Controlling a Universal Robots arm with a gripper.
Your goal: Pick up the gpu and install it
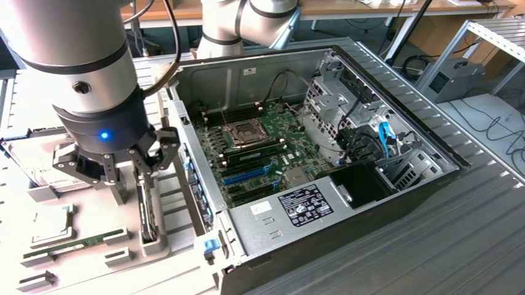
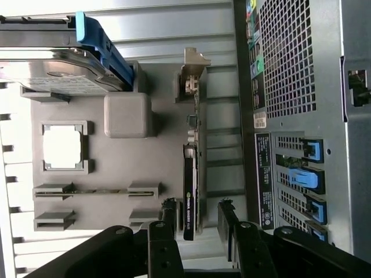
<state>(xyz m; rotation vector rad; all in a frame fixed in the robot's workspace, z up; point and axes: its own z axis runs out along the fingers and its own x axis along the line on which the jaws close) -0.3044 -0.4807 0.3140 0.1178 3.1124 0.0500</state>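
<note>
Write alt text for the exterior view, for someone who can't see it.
The robot arm's open gripper hangs over the gpu, a slim dark card standing on edge in a gray parts tray. Beside it, on the exterior view's right, lies an open computer case with its motherboard exposed.

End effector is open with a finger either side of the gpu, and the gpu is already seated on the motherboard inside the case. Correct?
Not quite. The gpu is not in the case: it stands on edge in the grey holder tray beside the case, as the wrist view shows. The rest holds: the end effector is open with a finger either side of it.
</note>
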